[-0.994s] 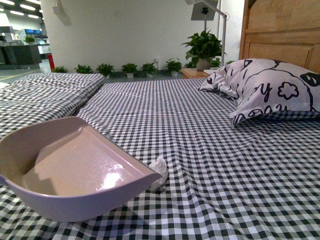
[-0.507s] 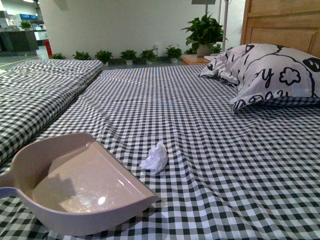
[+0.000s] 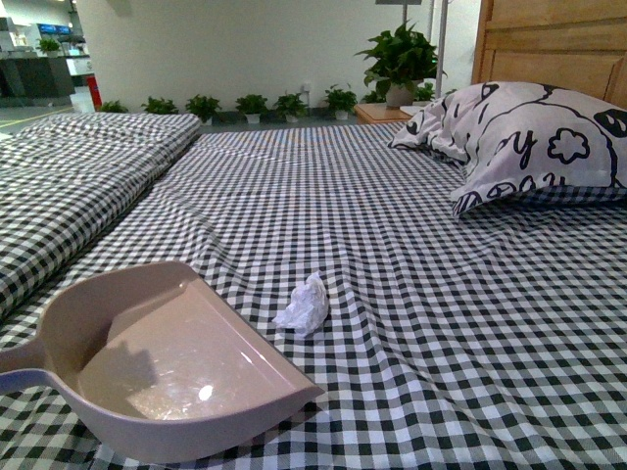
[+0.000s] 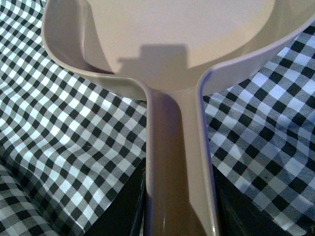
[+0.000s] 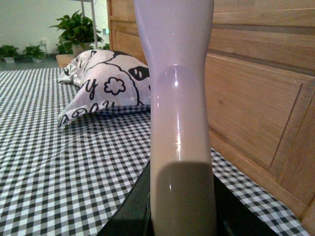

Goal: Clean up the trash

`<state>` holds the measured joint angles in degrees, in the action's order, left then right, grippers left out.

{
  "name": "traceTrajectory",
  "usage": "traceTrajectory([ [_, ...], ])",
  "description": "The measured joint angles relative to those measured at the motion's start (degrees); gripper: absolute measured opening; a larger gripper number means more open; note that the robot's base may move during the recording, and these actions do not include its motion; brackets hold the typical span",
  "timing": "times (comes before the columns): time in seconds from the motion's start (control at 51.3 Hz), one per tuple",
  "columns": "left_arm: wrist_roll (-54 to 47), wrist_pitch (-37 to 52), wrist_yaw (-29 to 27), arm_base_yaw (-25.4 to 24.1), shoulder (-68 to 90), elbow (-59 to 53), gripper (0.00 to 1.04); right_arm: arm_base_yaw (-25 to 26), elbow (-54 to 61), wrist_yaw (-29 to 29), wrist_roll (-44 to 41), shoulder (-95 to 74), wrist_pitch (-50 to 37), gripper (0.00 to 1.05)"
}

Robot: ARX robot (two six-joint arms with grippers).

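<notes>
A small crumpled white paper wad, the trash (image 3: 304, 306), lies on the checked bedsheet in the front view. The pinkish-beige dustpan (image 3: 162, 362) sits low at the near left, its open lip a short way from the wad, not touching it. My left gripper (image 4: 179, 216) is shut on the dustpan handle (image 4: 177, 162); the pan is empty in the left wrist view. My right gripper (image 5: 182, 216) is shut on the pale brush handle (image 5: 177, 98), which stands upright; the bristles are out of view. Neither gripper shows in the front view.
A black-and-white patterned pillow (image 3: 529, 142) lies at the far right against a wooden headboard (image 3: 554, 39), which also shows in the right wrist view (image 5: 256, 98). A second checked bed (image 3: 69, 186) adjoins on the left. Potted plants (image 3: 397, 59) line the far wall.
The dustpan has dropped lower and drawn nearer and slightly to the right, uncovering the paper wad. The front camera's view has tilted down a little. The wad has not moved on the sheet.
</notes>
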<state>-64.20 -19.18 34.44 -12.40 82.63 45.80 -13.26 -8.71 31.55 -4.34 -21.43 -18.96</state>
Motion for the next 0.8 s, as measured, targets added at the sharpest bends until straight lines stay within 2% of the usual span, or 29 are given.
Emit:
traceTrajectory([
  [0.39,-1.25,1.99,-1.27,1.03,1.18,-2.25,0.28,0.00,0.00,0.00,0.00,0.00,0.00,0.19],
  [0.799,-1.99,0.07,-2.12,1.07,1.40,-2.67,0.28,0.00,0.00,0.00,0.00,0.00,0.00,0.19],
])
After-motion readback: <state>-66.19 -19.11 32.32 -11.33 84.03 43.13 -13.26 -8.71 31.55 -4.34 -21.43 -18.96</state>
